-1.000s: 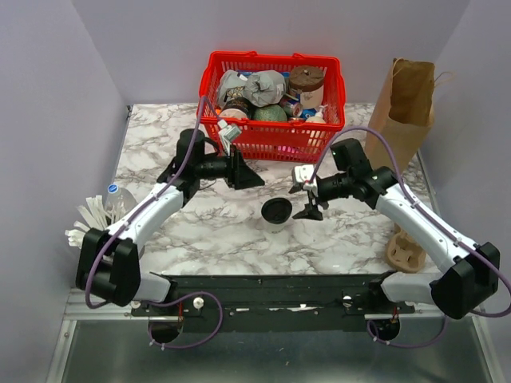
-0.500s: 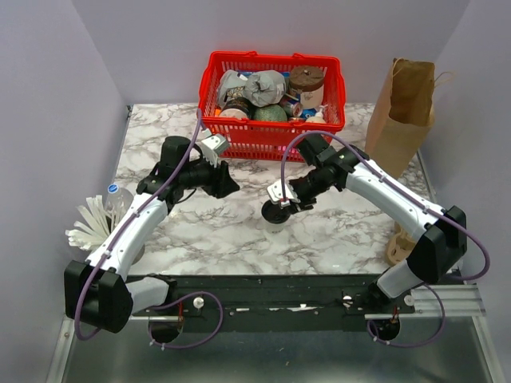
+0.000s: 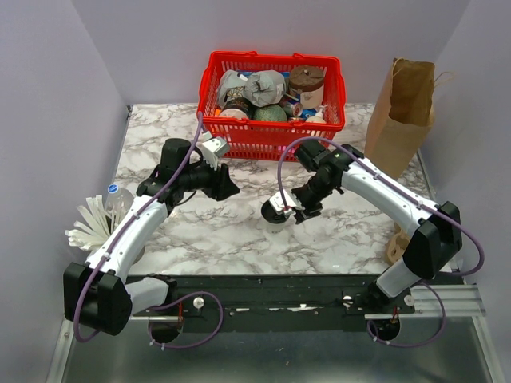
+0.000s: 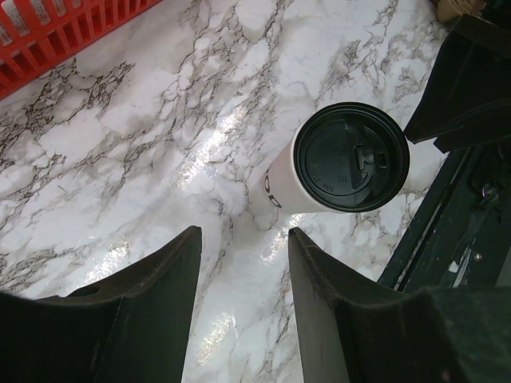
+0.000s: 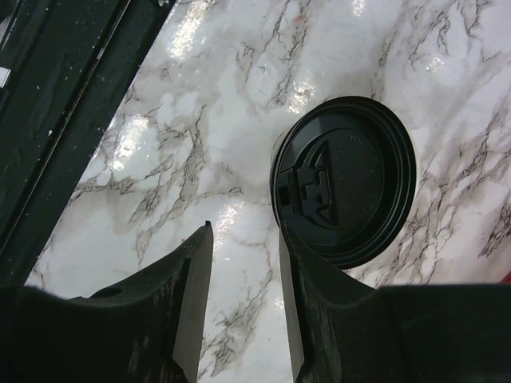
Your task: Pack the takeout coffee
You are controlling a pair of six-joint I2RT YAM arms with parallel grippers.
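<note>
The takeout coffee [image 3: 274, 217], a white paper cup with a black lid, stands upright on the marble table near the middle. In the top view my right gripper [image 3: 292, 209] hovers at the cup's right side, partly covering it. In the right wrist view the lid [image 5: 343, 179] lies just to the right of the right gripper [image 5: 244, 231], which is open with only marble between its fingers. My left gripper [image 3: 227, 185] hangs to the left of the cup. It is open [image 4: 242, 239] and empty, and the cup [image 4: 351, 157] sits ahead of it to the right.
A red basket [image 3: 275, 142] full of groceries stands at the back, with a brown-lidded tub [image 3: 306, 80] inside. An open brown paper bag [image 3: 403, 104] stands at the back right. A water bottle [image 3: 116, 199] and white cutlery [image 3: 88, 223] sit at the left edge, and a cardboard carrier [image 3: 403, 251] at the right.
My right arm came down a little by the cup, and its jaws narrowed. My left gripper drew back from the basket towards the left.
</note>
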